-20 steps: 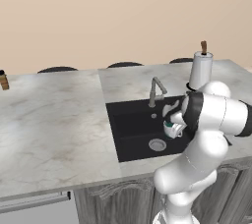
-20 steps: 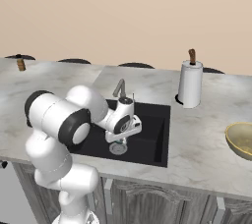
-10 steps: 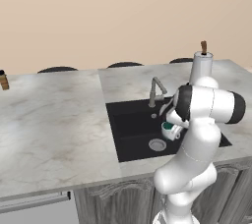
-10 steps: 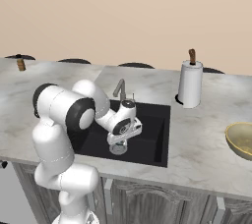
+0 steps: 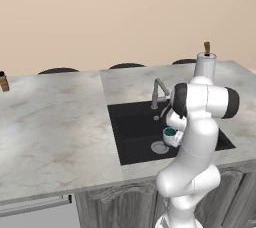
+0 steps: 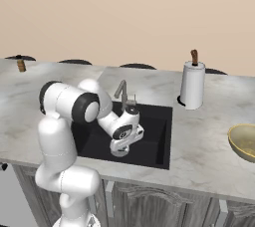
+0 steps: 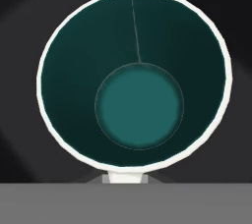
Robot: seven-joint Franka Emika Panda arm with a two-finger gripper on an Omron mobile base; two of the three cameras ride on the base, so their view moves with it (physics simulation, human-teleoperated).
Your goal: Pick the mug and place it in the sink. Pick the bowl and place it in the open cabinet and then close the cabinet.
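Lower now than a second ago, the hand (image 5: pixel 172 134) sits clamped on the mug (image 5: pixel 169 133), centre-right of the left base view, over the sink (image 5: pixel 135 132) near its drain; let go this high and it may tip or bounce
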